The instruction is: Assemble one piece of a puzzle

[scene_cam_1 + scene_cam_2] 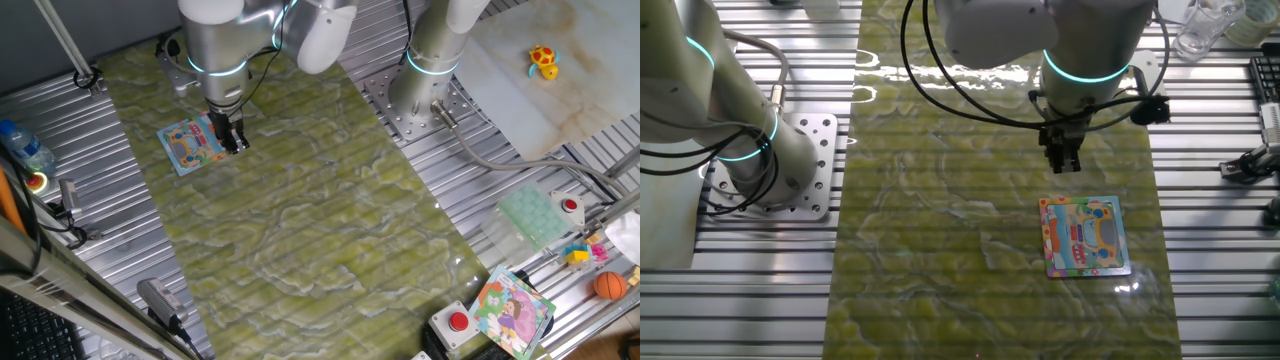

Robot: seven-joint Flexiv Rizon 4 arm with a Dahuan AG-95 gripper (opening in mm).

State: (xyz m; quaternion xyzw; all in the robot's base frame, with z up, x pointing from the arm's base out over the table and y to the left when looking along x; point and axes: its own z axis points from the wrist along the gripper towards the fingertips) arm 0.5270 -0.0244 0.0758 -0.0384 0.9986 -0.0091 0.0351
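The puzzle (193, 143) is a small square board with a light-blue border and a colourful cartoon picture. It lies flat on the green mat at the far left, and also shows in the other fixed view (1085, 236). My gripper (234, 138) hangs at the board's right edge in one view. In the other view the gripper (1065, 160) stands just beyond the board's far edge. Its dark fingers stand close together, and I cannot make out anything between them. The tiny piece does not show in either view.
A second arm's base (425, 95) stands on the metal table beside the mat (300, 200). A larger colourful board with a purple figure (512, 308), a red button box (458, 324), an orange ball (609, 286) and a green tray (535, 213) lie at the front right.
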